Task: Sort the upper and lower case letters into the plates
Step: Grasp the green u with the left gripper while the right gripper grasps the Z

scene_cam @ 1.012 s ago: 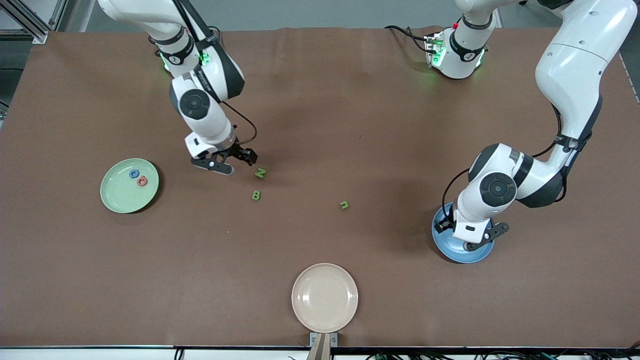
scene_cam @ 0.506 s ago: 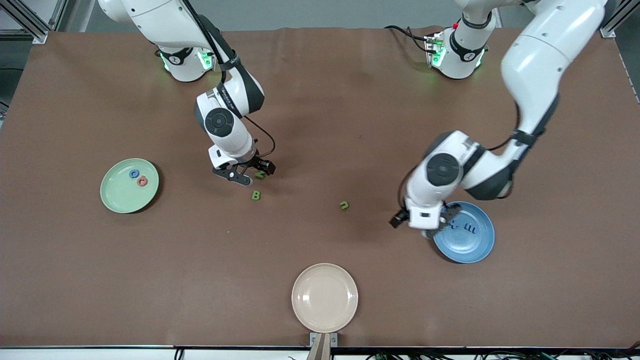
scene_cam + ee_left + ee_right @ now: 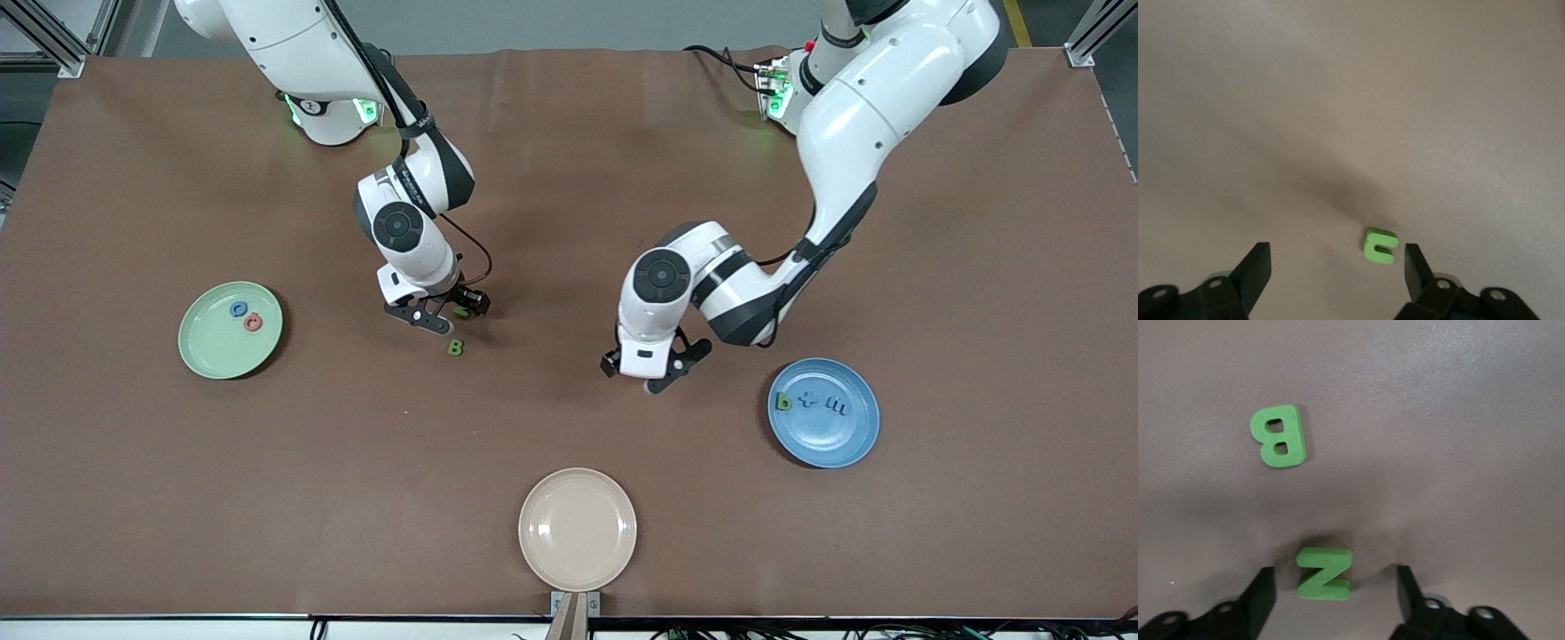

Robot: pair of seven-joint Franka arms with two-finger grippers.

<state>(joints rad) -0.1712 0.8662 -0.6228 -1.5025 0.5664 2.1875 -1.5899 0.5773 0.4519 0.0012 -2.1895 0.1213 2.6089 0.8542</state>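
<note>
We find the right pincer [image 3: 449, 313] low over the middle of the desk [image 3: 569, 178], its fingers [image 3: 1261, 593] spread apart with the green N [image 3: 1325, 573] lying flat between them, touched by neither. Just beside that letter, nearer the front camera, lies the green B [image 3: 455, 348], also flat on the brown surface. Toward the right arm's end of the desk we see the pale green plate [image 3: 209, 351], which holds the blue C [image 3: 238, 308] and the pink-red round capital [image 3: 253, 323] side by side.

The left pincer [image 3: 656, 366] hangs over the bare desk between the green B and the blue plate [image 3: 840, 440]. Its fingers [image 3: 1251, 270] stand wide apart, and in the left wrist view the green n [image 3: 1379, 245] lies on the desk between them, closer to one finger and not gripped. In the front view that letter is hidden under the arm's wrist.

The blue plate, toward the left arm's end of the desk, carries three letters in a row: the green b [image 3: 783, 402], the blue x [image 3: 807, 401] and the blue m [image 3: 837, 407]. Nearest the front camera, by the desk's edge, sits a beige plate [image 3: 578, 569].
</note>
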